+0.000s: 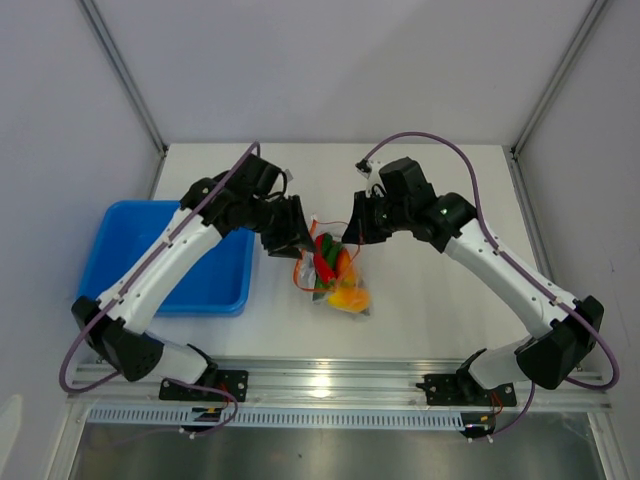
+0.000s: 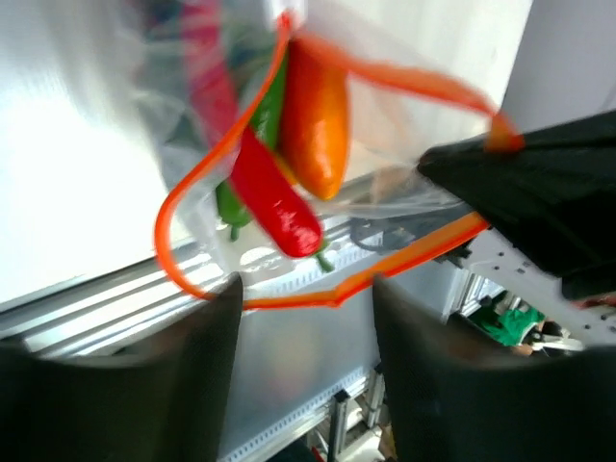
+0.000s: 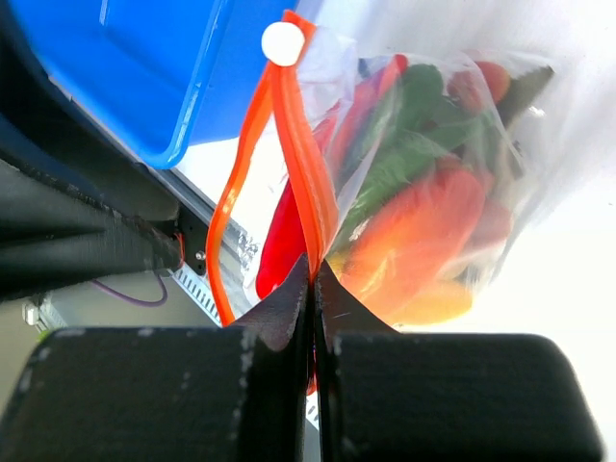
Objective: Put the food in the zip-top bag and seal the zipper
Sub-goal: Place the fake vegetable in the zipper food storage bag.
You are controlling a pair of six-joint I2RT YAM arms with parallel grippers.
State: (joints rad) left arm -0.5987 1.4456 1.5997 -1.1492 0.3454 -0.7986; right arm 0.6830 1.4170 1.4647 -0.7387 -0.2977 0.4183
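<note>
Our right gripper (image 3: pixel 313 277) pinches zipper (image 3: pixel 294 135); left gripper (image 2: pixel 306 294) spread near it. We see food (image 3: pixel 423 221) inside bag (image 3: pixel 337 77), mouth gaping.

I count one zip-top bag (image 3: pixel 337 67) on my tabletop (image 1: pixel 430 200), with one zipper (image 3: pixel 300 164) carrying one white slider (image 3: pixel 283 43). Of the food (image 1: pixel 340 270) inside, I make out at least two red pieces (image 2: pixel 274 197), at least two green peppers (image 3: pixel 395 164) and two mangoes (image 3: pixel 414 241); overlap hides any more. One blue tray (image 1: pixel 130 240). I have two left fingers (image 2: pixel 192 366) and two right fingers (image 3: pixel 279 313).
</note>
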